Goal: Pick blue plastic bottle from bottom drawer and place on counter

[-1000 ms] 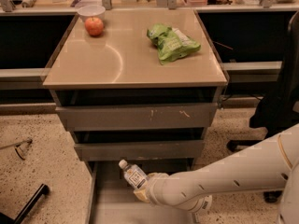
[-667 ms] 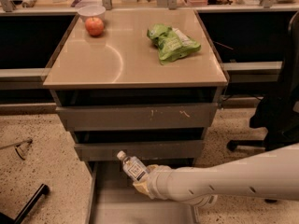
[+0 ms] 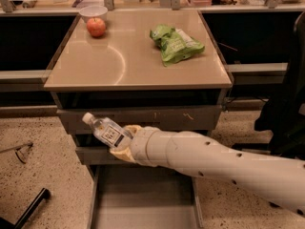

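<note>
Here, tool (image 3: 122, 141) holds blue plastic bottle (image 3: 105, 130) above bottom drawer (image 3: 143, 202); label illegible.

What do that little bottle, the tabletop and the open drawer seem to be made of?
The blue plastic bottle, held in the gripper before the drawer fronts: clear thin plastic, see-through. The counter: glossy beige, perhaps laminate, reflecting light. The bottom drawer: dull grey, likely metal.

Gripper (image 3: 122, 145) below counter (image 3: 109, 68) edge; closed on bottle (apple (image 3: 96, 26), bag (image 3: 175, 44) rearward).

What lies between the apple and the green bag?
Bare counter, in the camera view. The gripper holds the bottle before the drawer fronts.
</note>
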`<state>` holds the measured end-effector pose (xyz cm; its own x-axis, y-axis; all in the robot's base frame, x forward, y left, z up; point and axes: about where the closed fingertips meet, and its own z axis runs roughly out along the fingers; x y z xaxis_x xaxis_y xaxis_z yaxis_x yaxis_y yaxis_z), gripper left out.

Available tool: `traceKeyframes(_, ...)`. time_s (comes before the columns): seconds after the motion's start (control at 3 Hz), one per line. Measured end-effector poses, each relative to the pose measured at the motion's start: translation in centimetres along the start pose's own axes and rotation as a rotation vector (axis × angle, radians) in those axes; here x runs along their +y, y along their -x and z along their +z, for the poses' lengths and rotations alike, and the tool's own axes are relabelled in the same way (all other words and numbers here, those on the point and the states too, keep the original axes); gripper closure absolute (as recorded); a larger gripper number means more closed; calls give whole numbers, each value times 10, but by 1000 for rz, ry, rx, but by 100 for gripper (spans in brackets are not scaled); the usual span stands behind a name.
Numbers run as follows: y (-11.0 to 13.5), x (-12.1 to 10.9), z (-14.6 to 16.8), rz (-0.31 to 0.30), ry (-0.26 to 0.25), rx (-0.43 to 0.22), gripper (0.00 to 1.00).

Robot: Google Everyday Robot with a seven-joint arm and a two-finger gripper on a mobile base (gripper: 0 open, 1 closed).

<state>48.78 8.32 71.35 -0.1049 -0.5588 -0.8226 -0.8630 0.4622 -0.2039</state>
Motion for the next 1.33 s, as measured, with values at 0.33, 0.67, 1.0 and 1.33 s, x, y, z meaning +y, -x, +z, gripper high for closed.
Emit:
traceKeyframes(0.33,28,1,-13,-4,-1,-42,100)
traceKeyframes(0.67,28,1,-13,-4,-1,-42,100)
traceKeyframes(1.0,55,-16,-22,-51,-22,-66,100)
traceKeyframes(1.33,114,-52,-46,-143,-78,-118,100)
